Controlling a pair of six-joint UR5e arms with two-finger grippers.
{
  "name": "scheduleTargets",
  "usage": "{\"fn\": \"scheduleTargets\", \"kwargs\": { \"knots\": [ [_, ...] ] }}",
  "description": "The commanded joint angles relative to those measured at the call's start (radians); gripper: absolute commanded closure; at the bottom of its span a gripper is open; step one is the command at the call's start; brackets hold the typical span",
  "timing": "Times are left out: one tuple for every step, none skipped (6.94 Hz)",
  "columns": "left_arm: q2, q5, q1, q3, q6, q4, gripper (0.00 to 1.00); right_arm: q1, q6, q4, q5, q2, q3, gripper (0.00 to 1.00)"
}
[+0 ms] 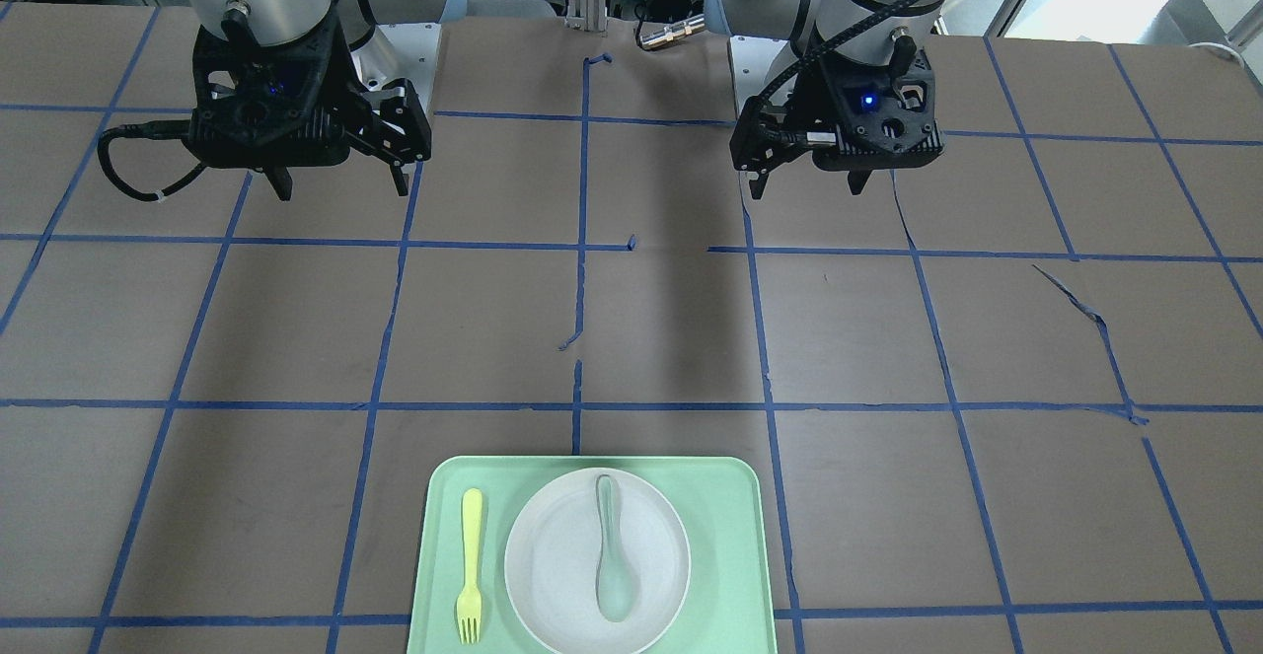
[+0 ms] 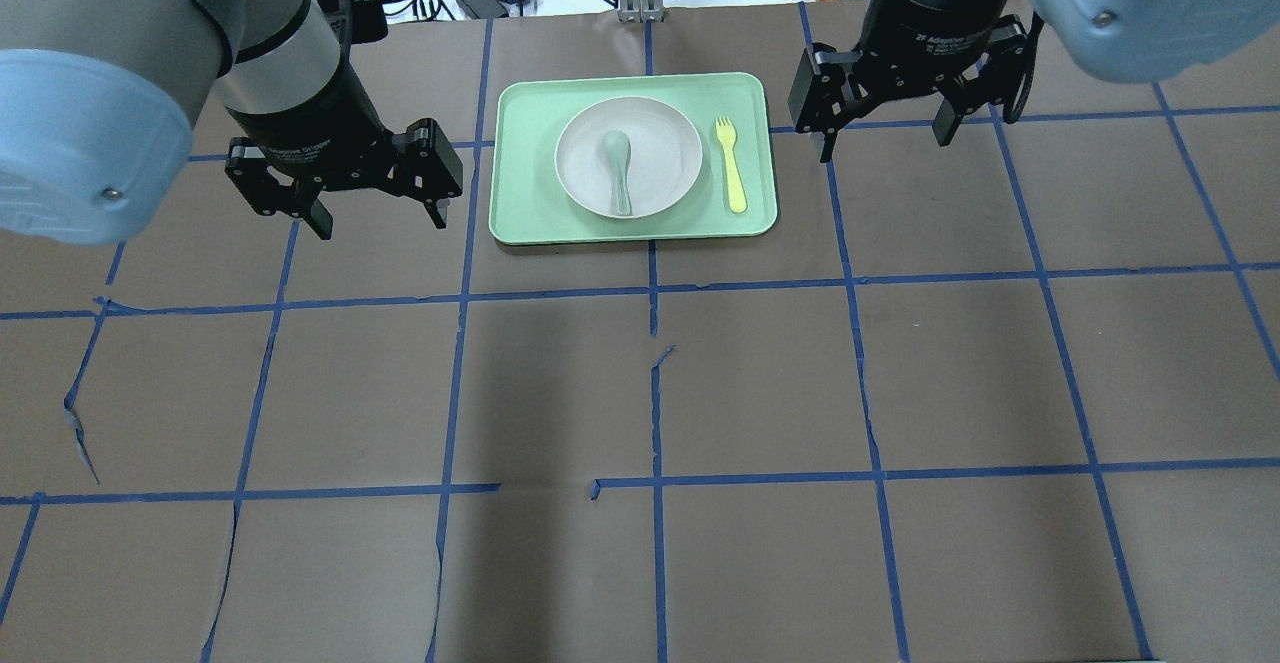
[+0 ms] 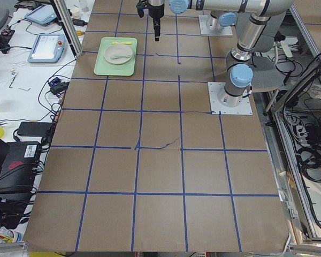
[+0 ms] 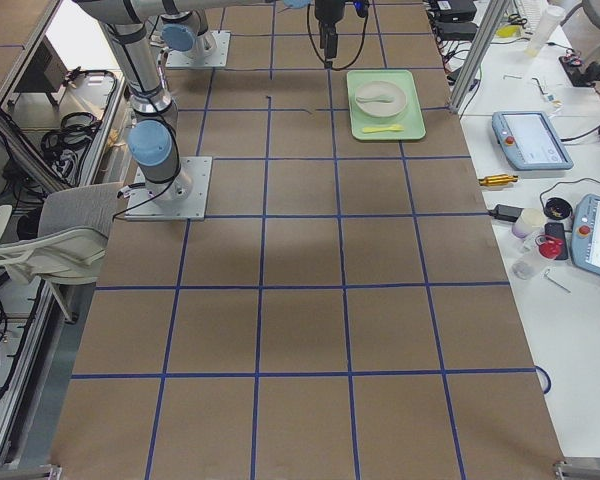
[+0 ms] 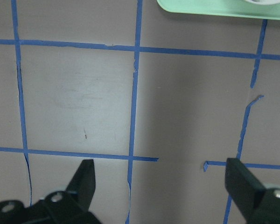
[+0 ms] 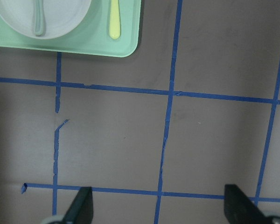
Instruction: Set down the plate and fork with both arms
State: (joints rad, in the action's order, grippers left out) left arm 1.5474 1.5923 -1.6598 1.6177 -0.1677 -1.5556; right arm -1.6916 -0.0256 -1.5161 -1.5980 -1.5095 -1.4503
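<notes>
Plate [image 2: 668,155] on green tray [image 2: 530,215], upper centre of overhead view, spoon [image 2: 617,158] lying in it | fork [image 2: 731,168] just right of plate | left gripper [image 2: 382,221] spread, left of tray | right gripper [image 2: 884,143] spread, right of tray

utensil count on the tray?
2: pale-yellow plastic fork on the light-green rectangular tray beside the round white plate; grey-green spoon lying in that plate. None apparently hidden.

White plate [image 2: 668,158] beside pale-yellow fork [image 2: 731,168], both on green tray [image 2: 522,168]
</notes>
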Motion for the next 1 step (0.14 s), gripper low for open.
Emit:
{"fn": "scheduleTargets", "kwargs": {
  "knots": [
    [-0.001,0.000,0.000,0.002,0.001,0.000,0.00,-0.005,0.000,0.002,0.000,0.000,0.001,0.00]
  ]
}}
